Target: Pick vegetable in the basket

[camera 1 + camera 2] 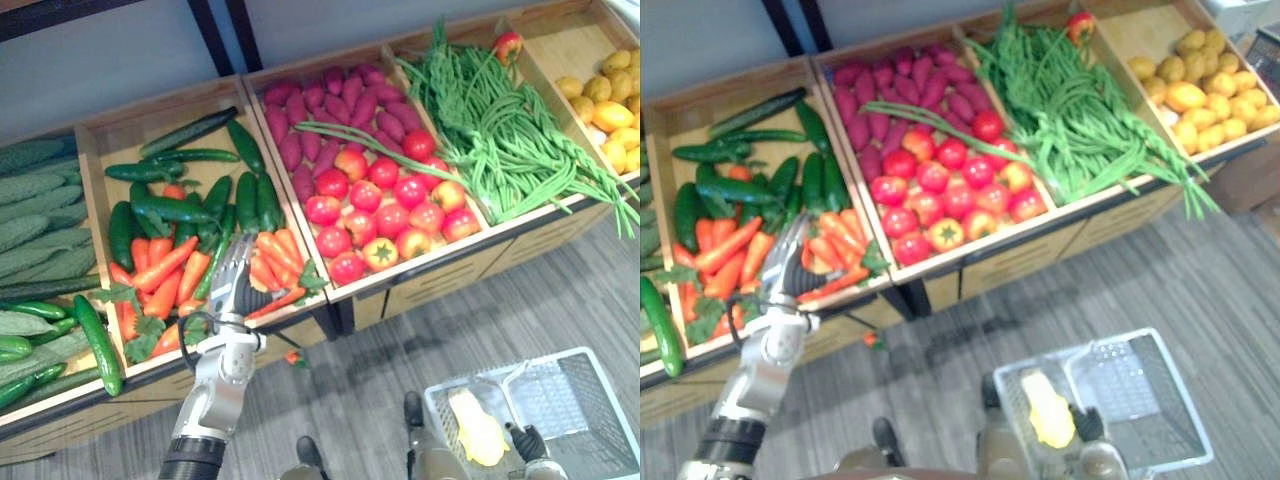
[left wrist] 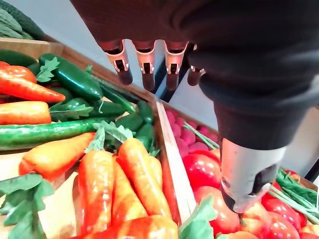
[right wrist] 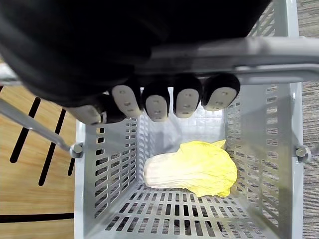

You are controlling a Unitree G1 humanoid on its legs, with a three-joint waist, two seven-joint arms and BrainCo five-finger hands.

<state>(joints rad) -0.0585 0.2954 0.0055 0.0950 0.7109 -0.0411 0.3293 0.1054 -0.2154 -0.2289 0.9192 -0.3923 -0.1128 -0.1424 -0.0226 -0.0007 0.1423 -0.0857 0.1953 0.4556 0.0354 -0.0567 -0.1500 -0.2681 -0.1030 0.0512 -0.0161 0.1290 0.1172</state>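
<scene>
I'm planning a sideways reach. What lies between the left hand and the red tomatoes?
In the left wrist view, a bunch of carrots and the crate's wooden wall lie between the left hand and the tomatoes.

Your left hand hides some of the carrots under it. The basket runs off the right edge, and your right hand, on the basket's handle, is cropped at the near edge. The potatoes at far right are cut off too.
</scene>
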